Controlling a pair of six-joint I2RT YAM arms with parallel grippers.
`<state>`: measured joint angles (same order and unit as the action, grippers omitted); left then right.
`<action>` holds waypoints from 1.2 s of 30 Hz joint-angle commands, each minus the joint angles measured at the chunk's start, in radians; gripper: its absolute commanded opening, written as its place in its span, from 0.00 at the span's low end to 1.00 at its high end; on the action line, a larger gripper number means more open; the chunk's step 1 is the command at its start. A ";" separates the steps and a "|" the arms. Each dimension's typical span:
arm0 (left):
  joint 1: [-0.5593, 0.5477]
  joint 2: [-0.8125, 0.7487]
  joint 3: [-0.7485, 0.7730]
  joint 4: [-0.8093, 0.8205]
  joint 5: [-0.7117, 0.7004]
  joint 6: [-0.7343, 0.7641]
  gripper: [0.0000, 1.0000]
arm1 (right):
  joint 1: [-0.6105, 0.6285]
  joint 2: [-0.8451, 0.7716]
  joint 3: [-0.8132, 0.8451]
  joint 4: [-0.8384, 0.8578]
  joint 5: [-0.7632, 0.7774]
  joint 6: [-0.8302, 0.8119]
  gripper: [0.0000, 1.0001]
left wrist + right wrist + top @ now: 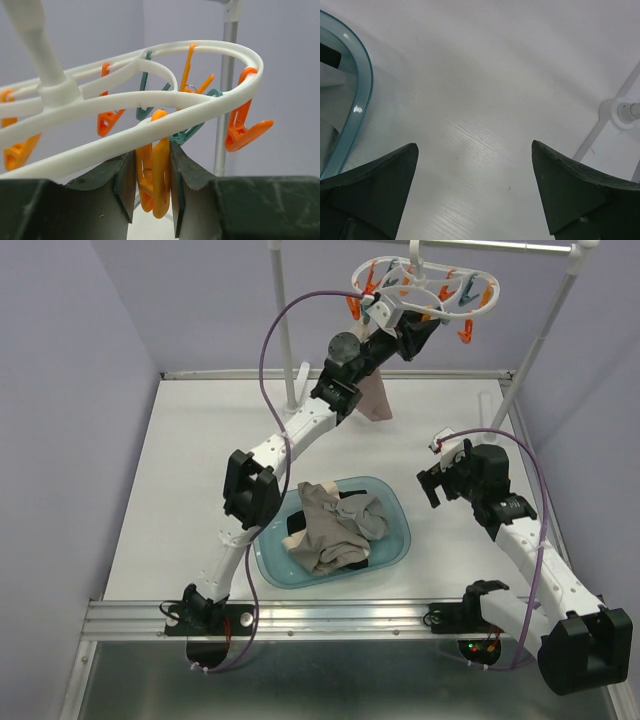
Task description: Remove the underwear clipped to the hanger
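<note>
I am holding my left tool [384, 308] up at the hanger [428, 282], pink underwear [375, 400] dangling below; my right tool [436, 462] is hovering over the tabletop [195, 440].

Top external view looks down from behind both arm bases over the whole table [200, 460]; left wrist view, close behind the left gripper [151, 165], faces up into the hanger [200, 107]; right wrist view faces down past the right gripper [474, 145] at the basin [364, 95] rim, both also seen from the top.

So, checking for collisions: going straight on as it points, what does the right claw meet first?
The right claw likely meets the bare table, between the basin and the rack foot.
</note>
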<state>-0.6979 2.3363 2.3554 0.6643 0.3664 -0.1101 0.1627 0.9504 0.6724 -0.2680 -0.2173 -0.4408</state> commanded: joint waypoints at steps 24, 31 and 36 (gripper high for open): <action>-0.045 -0.124 -0.024 -0.071 0.002 0.093 0.65 | -0.008 0.258 0.054 0.363 -0.082 -0.216 1.00; -0.043 -0.149 -0.042 -0.086 -0.017 0.104 0.66 | -0.008 0.586 0.253 0.648 0.056 -0.256 1.00; -0.040 -0.152 -0.047 -0.098 -0.020 0.101 0.66 | -0.009 0.724 0.305 0.915 -0.121 -0.300 1.00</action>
<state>-0.7380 2.2742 2.2986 0.5327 0.3569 -0.0223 0.1608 1.6199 0.8806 0.3424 -0.2188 -0.6876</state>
